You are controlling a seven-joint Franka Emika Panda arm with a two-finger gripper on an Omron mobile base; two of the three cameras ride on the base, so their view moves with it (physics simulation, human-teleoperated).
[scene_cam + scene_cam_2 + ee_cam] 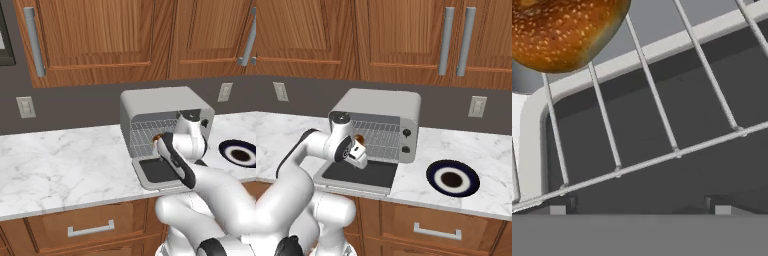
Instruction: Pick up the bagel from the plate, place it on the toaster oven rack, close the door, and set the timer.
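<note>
The bagel [564,30] lies on the toaster oven rack [662,130] near its front left corner, and the plate [452,178] sits bare toward the desk's [60,160] right end. The claw [358,150] hangs at the oven mouth with its jaws spread wide, grasping nothing. The placing step looks done. Next the arm must back out clear of the lowered door [358,175], get under its front edge and swing it up shut before reaching for the timer.
</note>
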